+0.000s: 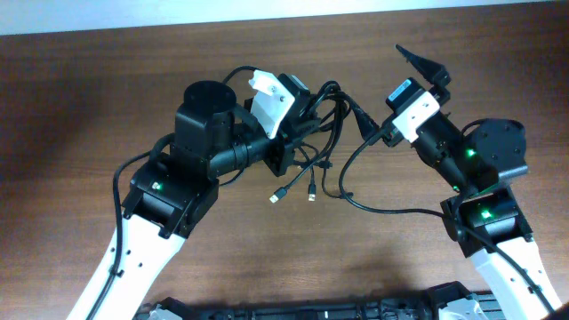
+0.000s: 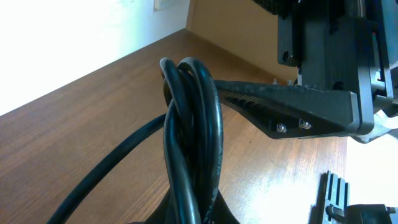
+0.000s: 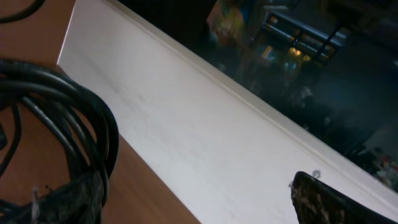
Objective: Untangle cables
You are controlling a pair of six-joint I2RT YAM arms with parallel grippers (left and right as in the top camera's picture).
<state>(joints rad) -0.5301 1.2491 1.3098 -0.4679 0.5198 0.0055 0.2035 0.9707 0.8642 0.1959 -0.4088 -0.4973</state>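
From the overhead view, we see the cables (image 1: 331,133) bunched in 1 knot between the 2 arms. 2 small plug ends (image 1: 278,196) stick out below the knot, over the brown worktop (image 1: 80,98). The left pincer (image 1: 293,120) is deep in the knot. The right pincer (image 1: 384,93) is just beside the knot, with its fingers spread wide. We think the job now is to pull the knot apart. To do it well, 1 side should hold firm. The other side should take just 1 cord, pull slowly away, and stop if the knot gets tighter.

From the left wrist view, we see the cables (image 2: 193,124) very close up. A few loops are twisted around each other, right against 1 finger (image 2: 292,106). The view from above does not show this twist. The other finger is hidden, so we cannot tell if the left pincer is pinching the loops or not.

From the right wrist view, the cables (image 3: 81,124) curl at the left, by 1 finger (image 3: 62,202). The other finger (image 3: 323,202) is far off at the right, and nothing sits between them. So this pincer is spread and holds nothing, which is harder to see from above. Only the view from above shows the plug ends and both arms together.
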